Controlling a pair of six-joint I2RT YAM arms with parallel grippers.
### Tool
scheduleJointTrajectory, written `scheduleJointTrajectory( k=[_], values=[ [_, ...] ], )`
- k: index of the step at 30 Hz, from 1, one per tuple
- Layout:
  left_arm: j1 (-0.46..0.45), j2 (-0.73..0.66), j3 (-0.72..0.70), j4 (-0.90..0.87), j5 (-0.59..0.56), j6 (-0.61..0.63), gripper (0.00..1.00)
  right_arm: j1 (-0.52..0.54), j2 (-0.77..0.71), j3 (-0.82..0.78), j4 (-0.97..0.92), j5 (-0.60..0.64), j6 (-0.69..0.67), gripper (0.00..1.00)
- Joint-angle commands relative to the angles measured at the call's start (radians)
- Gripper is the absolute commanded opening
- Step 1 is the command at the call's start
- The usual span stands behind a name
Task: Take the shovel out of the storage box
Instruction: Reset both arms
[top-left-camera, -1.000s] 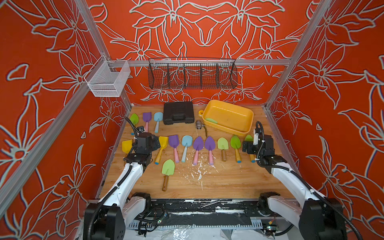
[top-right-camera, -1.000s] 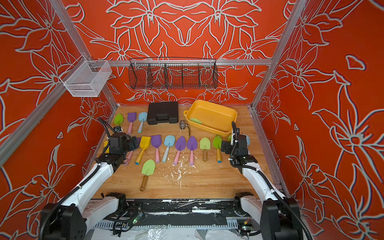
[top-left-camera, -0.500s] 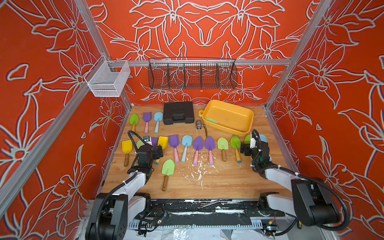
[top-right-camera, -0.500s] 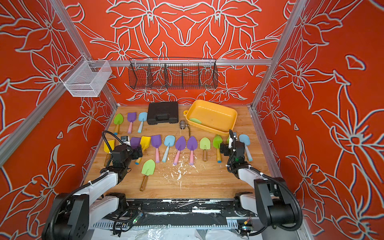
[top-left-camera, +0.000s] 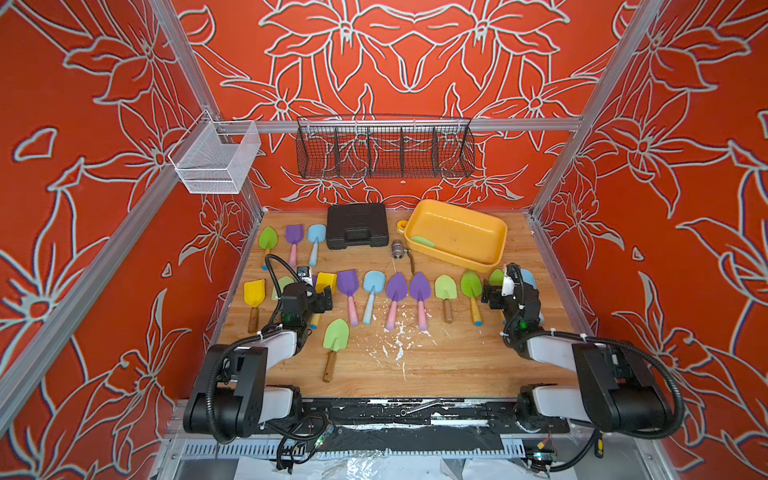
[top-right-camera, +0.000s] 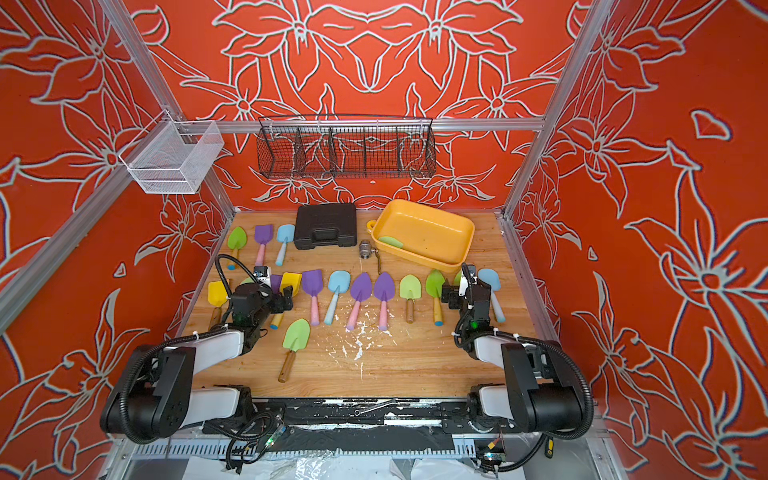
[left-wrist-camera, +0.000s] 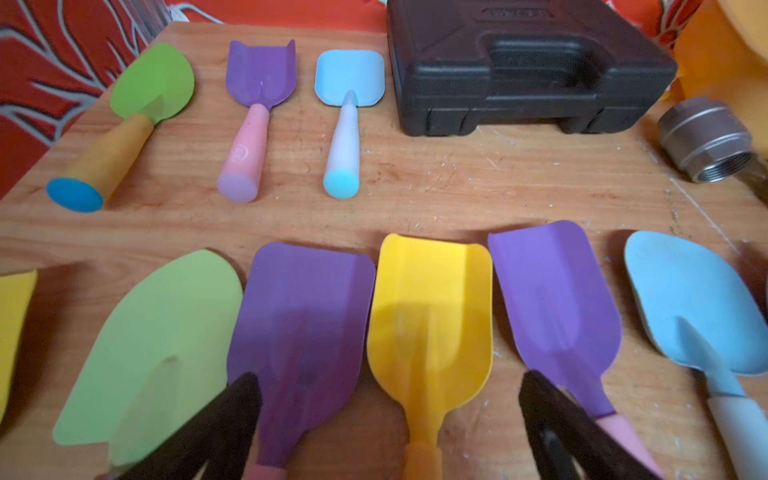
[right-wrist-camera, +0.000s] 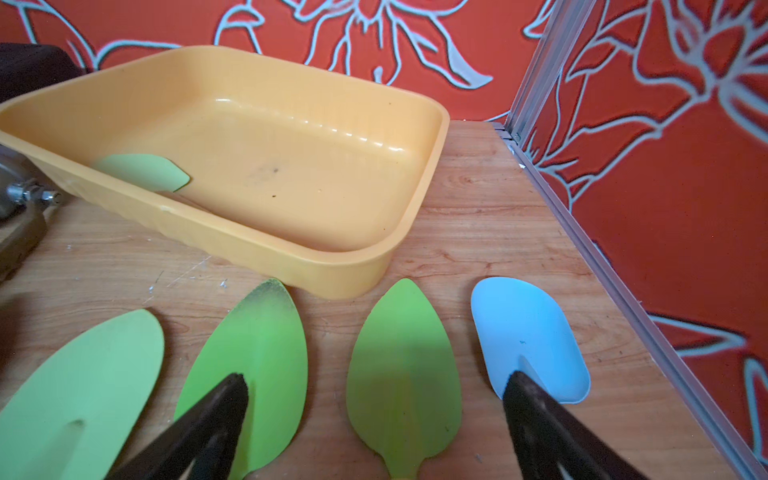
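An orange cell papered with white-outlined flowers closed round a wooden desk (top-left-camera: 436, 365). In both top views the yellow-orange storage box (top-left-camera: 461, 237) sat at the upper right of the desk, beside a black tool case (top-left-camera: 357, 225). The pale green shovel (top-left-camera: 422, 241) lay inside it at its lower left corner, near the ring tab, and only the blade showed. A row of toy shovels (top-left-camera: 397, 286) crossed the desk below the box.

In the left wrist view the left hand (left-wrist-camera: 386, 378) was wide and empty, low over a yellow scoop (left-wrist-camera: 430, 320) in that row.

In the right wrist view the right hand (right-wrist-camera: 376, 378) was wide and empty too, over a green leaf-shaped shovel (right-wrist-camera: 405, 365). The box's near wall was just beyond it. The shovel lay at the frame's left, its handle hidden behind that wall. It looked light and stiff, with a thin, smooth plastic blade likely to slip from a pinch. The handle would probably be the surer hold. The shallow box seemed light enough to slide if nudged.
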Motion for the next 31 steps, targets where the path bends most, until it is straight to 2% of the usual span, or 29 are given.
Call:
scheduleJointTrajectory(
  k=[1, 5, 31],
  values=[
    [0.007, 0.021, 0.041, -0.036, 0.018, 0.017, 0.97, -0.008, 0.062, 0.051, -0.017, 0.040, 0.022, 0.98],
    [0.035, 0.035, 0.065, -0.064, 0.042, -0.005, 0.97, -0.007, 0.061, 0.052, -0.016, 0.041, 0.020, 0.98],
    [0.039, 0.034, 0.063, -0.067, 0.047, -0.006, 0.97, -0.007, 0.056, 0.053, -0.027, 0.042, 0.019, 0.98]
  ],
)
